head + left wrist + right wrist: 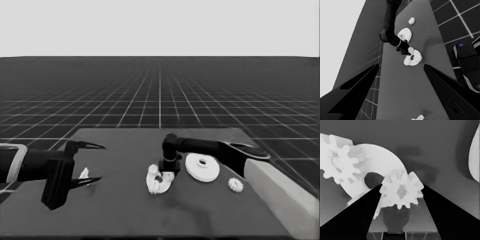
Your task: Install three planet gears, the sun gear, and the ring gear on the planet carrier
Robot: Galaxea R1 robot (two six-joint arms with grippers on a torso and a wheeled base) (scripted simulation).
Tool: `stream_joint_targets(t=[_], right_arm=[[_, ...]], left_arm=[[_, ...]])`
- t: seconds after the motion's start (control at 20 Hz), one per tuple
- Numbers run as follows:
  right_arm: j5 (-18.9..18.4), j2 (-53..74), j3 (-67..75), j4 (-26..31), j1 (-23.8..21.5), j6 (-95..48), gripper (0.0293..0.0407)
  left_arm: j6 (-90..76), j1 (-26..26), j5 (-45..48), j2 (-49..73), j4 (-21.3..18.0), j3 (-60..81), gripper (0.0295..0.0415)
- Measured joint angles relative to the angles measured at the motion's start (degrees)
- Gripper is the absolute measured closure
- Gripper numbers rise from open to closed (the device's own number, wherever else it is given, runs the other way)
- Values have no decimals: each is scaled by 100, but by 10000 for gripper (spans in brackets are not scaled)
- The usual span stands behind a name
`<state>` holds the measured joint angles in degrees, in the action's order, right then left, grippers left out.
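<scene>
My right gripper reaches in from the right and is shut on a small toothed gear, holding it just over the smaller round part beside that part's centre hole. Two gears sit on the left and near sides of the smaller round part. Just to the right lies the larger round part, and one loose gear lies nearer the front right. From the left wrist view I see the right gripper at the smaller round part. My left gripper waits open over the table's left end.
A thin white piece lies on the table between the left gripper's fingers, not held. The right arm's pale grey forearm fills the lower right corner. Dark machinery with blue lights stands past the table's edge.
</scene>
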<state>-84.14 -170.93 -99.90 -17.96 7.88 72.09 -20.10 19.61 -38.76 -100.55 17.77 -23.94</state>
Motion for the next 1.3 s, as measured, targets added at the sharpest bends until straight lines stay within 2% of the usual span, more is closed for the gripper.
stream_joint_targets(t=[0.1,0.2,0.25,0.35,0.6,0.65,0.75,1.1,1.15,1.2,1.25,1.3], right_arm=[[4,-2,-8,-7,9,-4,388],[7,-3,-11,-9,11,-6,328],[7,-3,-12,-10,11,-6,319],[7,-4,-12,-10,12,-6,316],[8,-4,-13,-11,12,-6,315],[-168,103,325,286,-287,186,315],[-288,158,537,610,-672,312,315],[-334,170,589,790,-851,343,315],[-315,1647,2769,805,-867,302,314],[-216,3406,3509,850,-881,-352,315],[-90,4317,3339,914,-893,-1212,315],[-9,4715,3010,974,-902,-1825,315]], left_arm=[[0,0,0,0,0,0,326],[0,0,0,0,0,0,326],[0,0,0,0,0,0,326],[0,0,0,0,0,0,326],[0,0,0,0,0,0,326],[0,0,0,0,0,0,326],[0,0,0,0,0,0,326],[0,0,0,0,0,0,326],[0,0,0,0,0,0,326],[0,0,0,0,0,0,326],[0,0,0,0,0,0,326],[0,0,0,0,0,0,326]])
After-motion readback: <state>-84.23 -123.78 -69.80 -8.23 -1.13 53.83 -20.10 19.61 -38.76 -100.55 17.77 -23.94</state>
